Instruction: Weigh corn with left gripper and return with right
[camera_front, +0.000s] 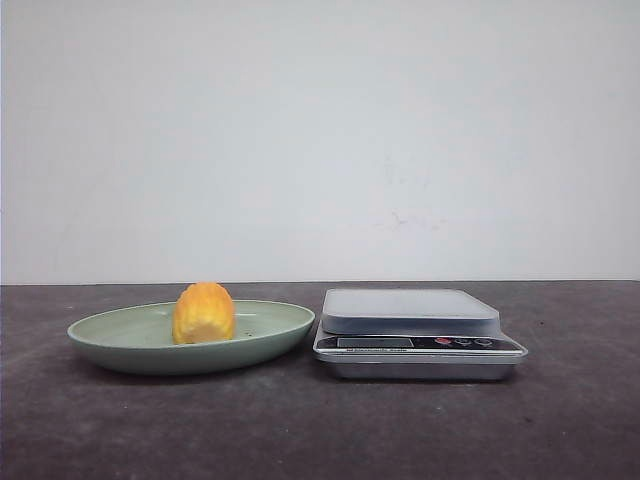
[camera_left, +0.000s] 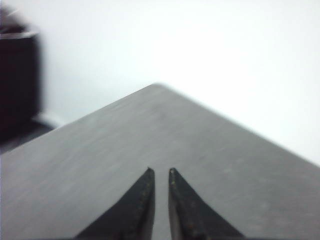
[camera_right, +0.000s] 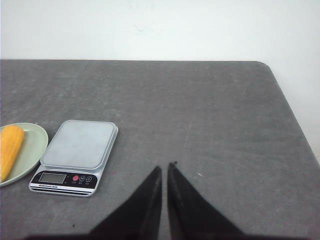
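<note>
The corn (camera_front: 204, 313), a short yellow-orange cob piece, lies on a pale green plate (camera_front: 110, 335) at the left of the table. It also shows in the right wrist view (camera_right: 10, 150). A silver kitchen scale (camera_front: 410, 312) stands just right of the plate, its platform bare; the right wrist view shows it too (camera_right: 80, 145). My left gripper (camera_left: 161, 172) is shut and empty over bare table, with neither corn nor scale in its view. My right gripper (camera_right: 165, 167) is shut and empty, to the right of the scale. Neither gripper shows in the front view.
The dark grey table (camera_front: 320, 430) ends at a white wall behind. In the right wrist view the table's right edge and rounded far corner (camera_right: 265, 65) show. A dark blurred object (camera_left: 17, 80) stands beyond the table's edge in the left wrist view.
</note>
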